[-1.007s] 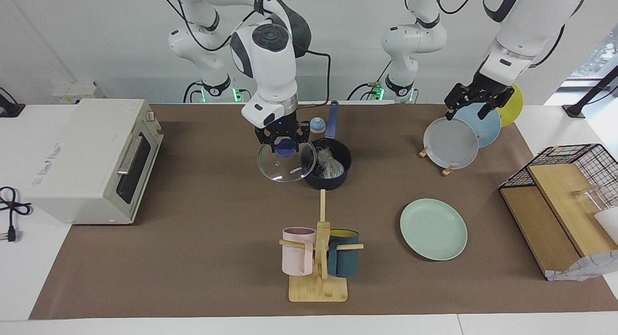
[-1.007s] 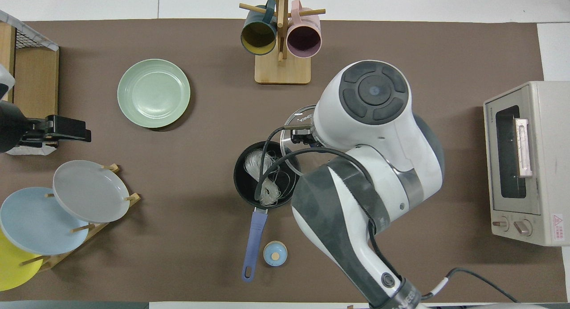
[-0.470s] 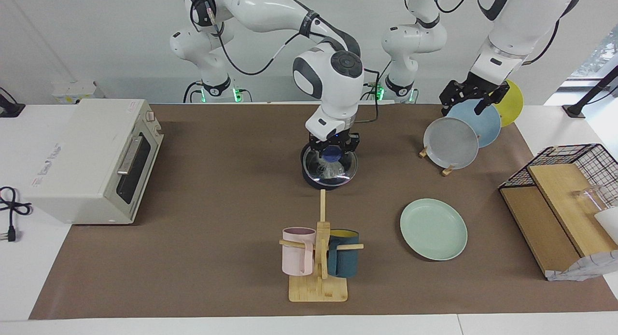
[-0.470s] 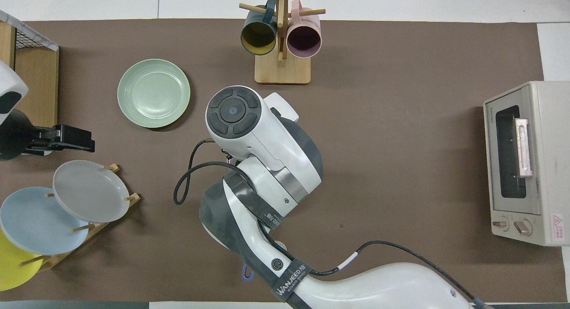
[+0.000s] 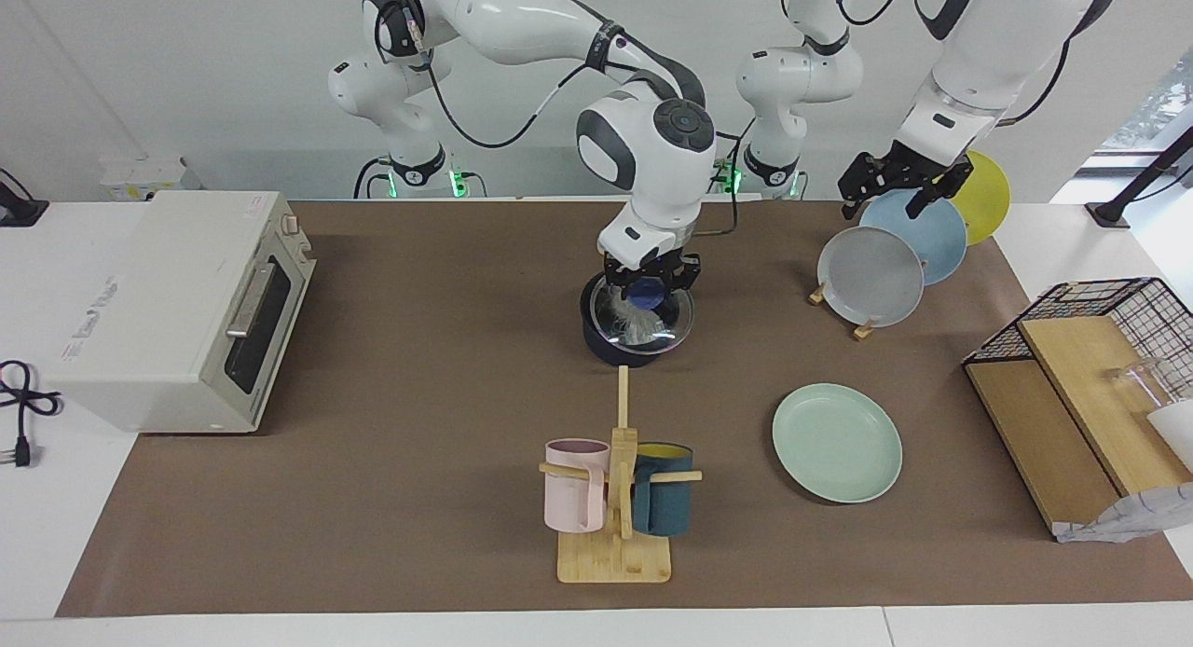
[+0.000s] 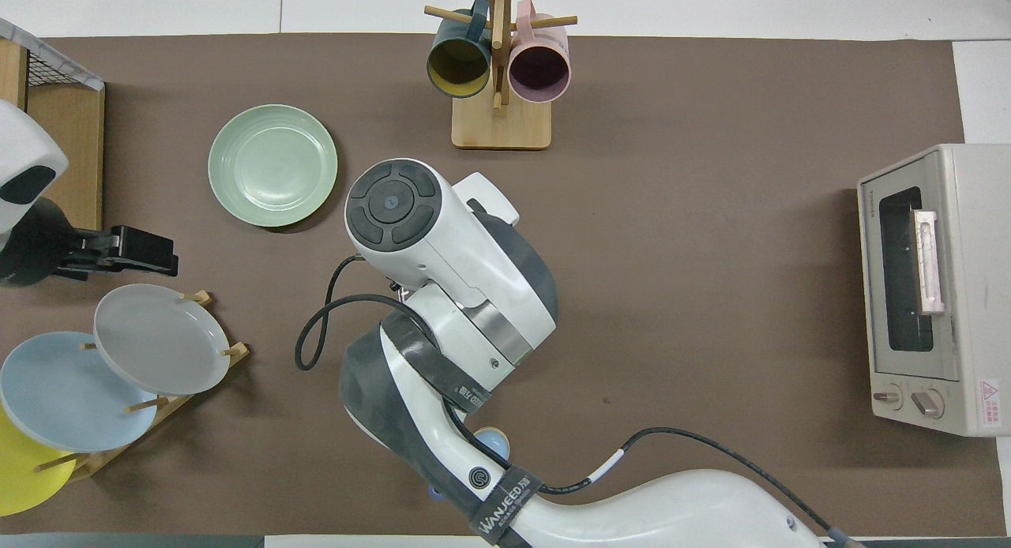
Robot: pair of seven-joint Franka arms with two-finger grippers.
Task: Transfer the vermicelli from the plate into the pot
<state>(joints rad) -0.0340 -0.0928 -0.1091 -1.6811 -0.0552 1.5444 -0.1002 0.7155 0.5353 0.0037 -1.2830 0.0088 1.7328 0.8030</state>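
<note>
The dark navy pot (image 5: 606, 347) stands mid-table, nearer to the robots than the mug tree. A glass lid (image 5: 643, 323) with a blue knob covers its mouth. My right gripper (image 5: 650, 289) is shut on that knob, right over the pot. The white vermicelli (image 5: 639, 328) shows through the glass, inside the pot. The mint-green plate (image 5: 837, 442) (image 6: 272, 165) lies bare toward the left arm's end. My left gripper (image 5: 899, 183) (image 6: 146, 248) hangs open and empty over the plate rack. In the overhead view the right arm hides the pot.
A rack (image 5: 865, 328) holds grey (image 5: 871, 276), light blue and yellow plates. A mug tree (image 5: 617, 498) with pink and teal mugs stands farther from the robots. A toaster oven (image 5: 177, 302) sits at the right arm's end, a wire basket with wooden boards (image 5: 1090, 377) at the left arm's.
My right gripper carried the glass lid from beside the pot to over its mouth and lowered it there. My left gripper drifted a little on the level above the plate rack.
</note>
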